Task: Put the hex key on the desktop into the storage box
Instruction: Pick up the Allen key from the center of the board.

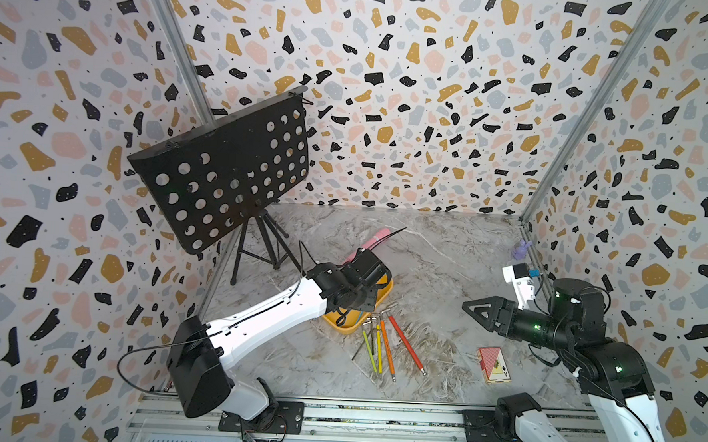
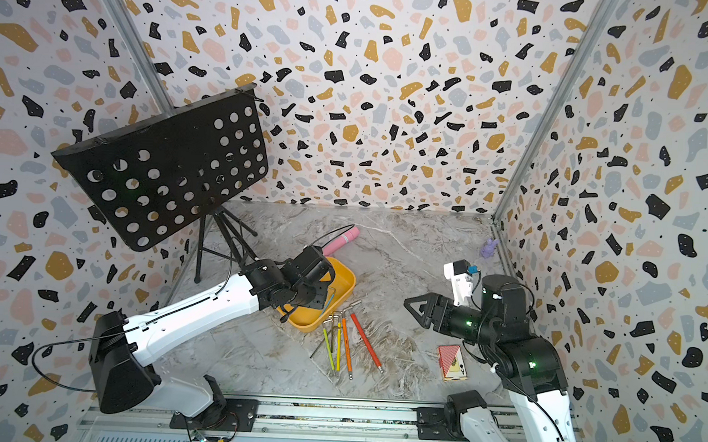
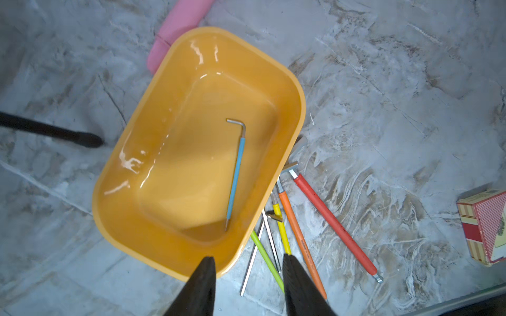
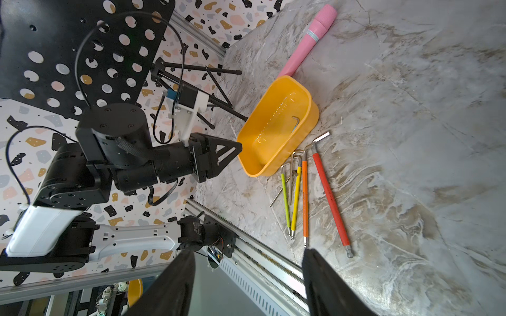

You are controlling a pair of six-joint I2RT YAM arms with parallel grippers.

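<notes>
The marble desktop carries a black music stand at its far left corner. The yellow-orange storage box stands near the middle, and a pink tube touches its far end. A red card box lies well apart, to the right.

The left gripper hangs above the near rim of the box with its jaws apart and empty. The right gripper is held off the desktop, also spread and holding nothing.

The red hex key, orange hex key, yellow hex key and green hex key lie on the desktop just beside the box. The blue hex key lies flat inside the box.
</notes>
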